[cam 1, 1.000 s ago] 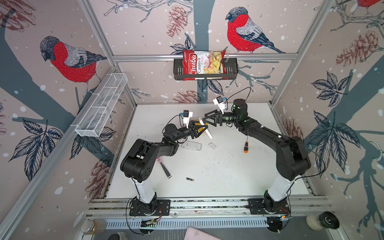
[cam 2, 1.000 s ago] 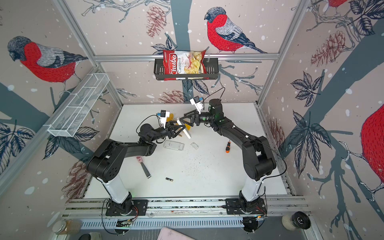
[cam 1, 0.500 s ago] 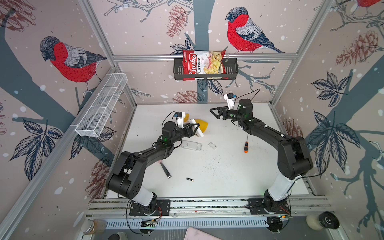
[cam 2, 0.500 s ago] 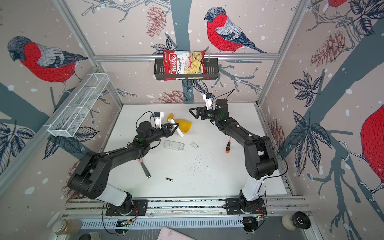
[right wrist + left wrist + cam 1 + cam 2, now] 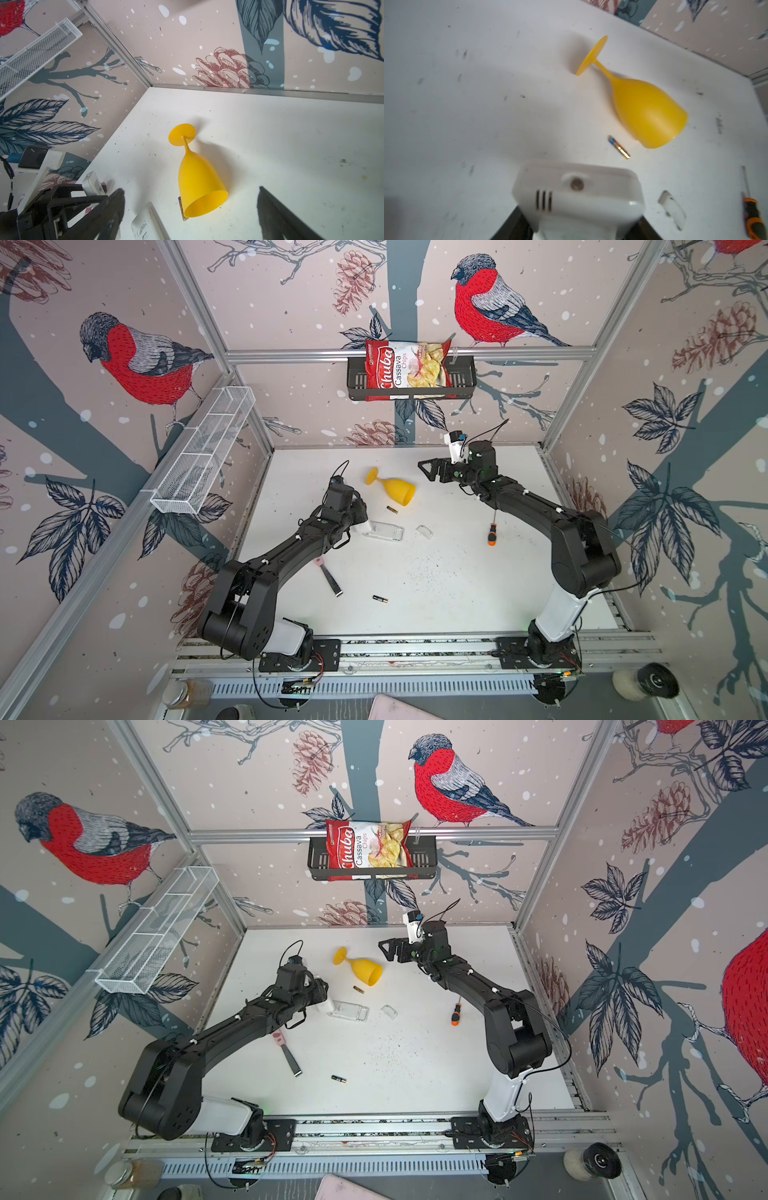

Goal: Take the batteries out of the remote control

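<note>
Gripping the remote [image 5: 577, 191] is the left tool [image 5: 578, 222]; right tool [image 5: 428, 472] gapes wide (chips bag [image 5: 405, 369] in wall basket [image 5: 465, 381]).

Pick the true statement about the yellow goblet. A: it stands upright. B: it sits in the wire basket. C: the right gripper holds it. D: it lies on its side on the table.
D: the yellow goblet lies on its side on the table, a battery close by its rim.
</note>
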`<state>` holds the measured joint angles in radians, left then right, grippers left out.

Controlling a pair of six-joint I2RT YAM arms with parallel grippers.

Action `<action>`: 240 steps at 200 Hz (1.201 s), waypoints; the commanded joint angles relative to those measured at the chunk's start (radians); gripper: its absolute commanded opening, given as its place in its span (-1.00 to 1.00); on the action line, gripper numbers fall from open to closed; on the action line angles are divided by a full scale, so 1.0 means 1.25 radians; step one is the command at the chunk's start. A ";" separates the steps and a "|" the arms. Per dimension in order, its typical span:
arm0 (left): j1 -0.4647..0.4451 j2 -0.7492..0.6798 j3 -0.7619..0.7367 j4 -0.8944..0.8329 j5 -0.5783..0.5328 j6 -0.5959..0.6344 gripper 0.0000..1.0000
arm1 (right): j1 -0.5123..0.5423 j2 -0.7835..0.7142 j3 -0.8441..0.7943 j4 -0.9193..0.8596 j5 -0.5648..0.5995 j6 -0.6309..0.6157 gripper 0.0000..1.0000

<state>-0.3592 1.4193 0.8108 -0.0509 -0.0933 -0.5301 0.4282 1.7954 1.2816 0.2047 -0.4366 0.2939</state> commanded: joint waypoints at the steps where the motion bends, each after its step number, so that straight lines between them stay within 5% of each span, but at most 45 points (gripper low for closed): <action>1: 0.006 -0.024 -0.010 -0.070 -0.085 0.014 -0.41 | 0.007 0.009 0.019 -0.024 0.024 -0.021 0.97; 76: 0.032 -0.052 -0.046 -0.175 -0.008 0.009 -0.42 | 0.030 0.042 0.066 -0.079 0.004 -0.046 0.90; 136: 0.032 0.045 0.020 -0.298 0.053 0.058 -0.39 | 0.042 0.060 0.104 -0.123 -0.025 -0.071 0.84; 240: 0.036 0.111 0.041 -0.315 0.057 0.078 0.11 | 0.046 0.054 0.111 -0.126 -0.041 -0.079 0.80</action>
<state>-0.3180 1.5517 0.8707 -0.4366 -0.0269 -0.4446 0.4839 1.8668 1.4101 0.0360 -0.4690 0.2077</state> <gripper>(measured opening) 0.564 0.901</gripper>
